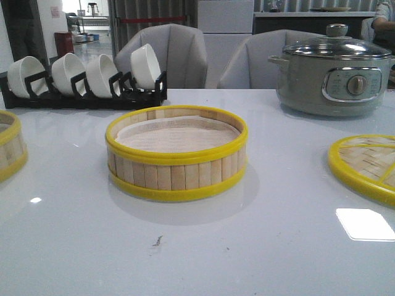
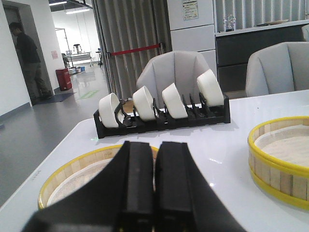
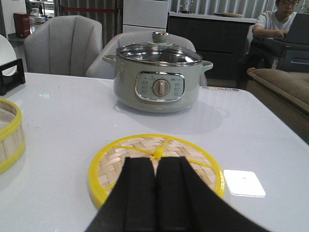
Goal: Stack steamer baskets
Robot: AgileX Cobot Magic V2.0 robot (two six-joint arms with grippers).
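Both claws, left gripper [image 2: 155,193] and right gripper [image 3: 155,198], are sitting closed and empty; we are noting nothing stacked: middle basket [image 1: 176,153], left basket [image 2: 77,175] and lid [image 3: 157,162] lying apart.

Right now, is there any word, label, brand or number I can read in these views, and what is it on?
Nothing can be read as text.
Grey electric pot with glass lid: small print around its control dial, too blurred to read.
White cabinet behind the chairs: a posted notice, too small to read.
Yellow-rimmed bamboo steamer basket and woven bamboo lid: no markings visible.
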